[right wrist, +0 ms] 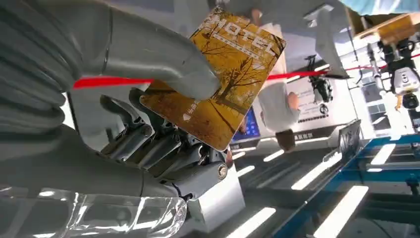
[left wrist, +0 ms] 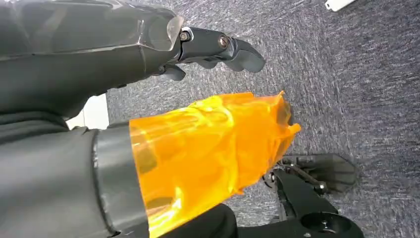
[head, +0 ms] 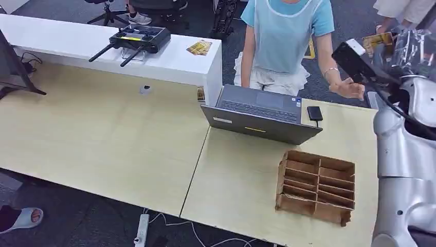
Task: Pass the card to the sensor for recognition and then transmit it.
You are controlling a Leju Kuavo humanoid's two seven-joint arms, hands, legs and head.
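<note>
Right hand [right wrist: 148, 129], raised at the far right edge of the desk: the thick grey thumb presses a yellow hotel key card [right wrist: 218, 79] against the darker fingers [right wrist: 163, 148], so the card is pinched and held in the air. The card bears an autumn-tree picture and the word "HOTEL". In the head view the same card [head: 378, 41] appears as a small yellow patch high at the right, above the silver right arm [head: 406, 154] and a dark device mounted on it.

Left hand [left wrist: 213, 47], seen from its wrist camera above grey carpet: the dark fingers are curled loosely with nothing between them; a translucent orange cover [left wrist: 208, 153] wraps the part beside it. Whether the fingers are fully closed cannot be told.

Desk [head: 103, 134], pale wood: an open grey laptop [head: 262, 116] stands near the middle, and a small black card sensor [head: 314, 113] lies just beside its right side, well apart from the held card. A brown cardboard compartment rack [head: 316, 185] sits nearer the robot.

Person in a light-blue top [head: 285, 31]: seated behind the laptop, one hand [head: 347, 88] extended palm-open toward the robot's raised arm.

White counter [head: 77, 41], at the rear left: carries a black remote controller with antennas [head: 139, 38] and a yellow packet [head: 199, 47].
</note>
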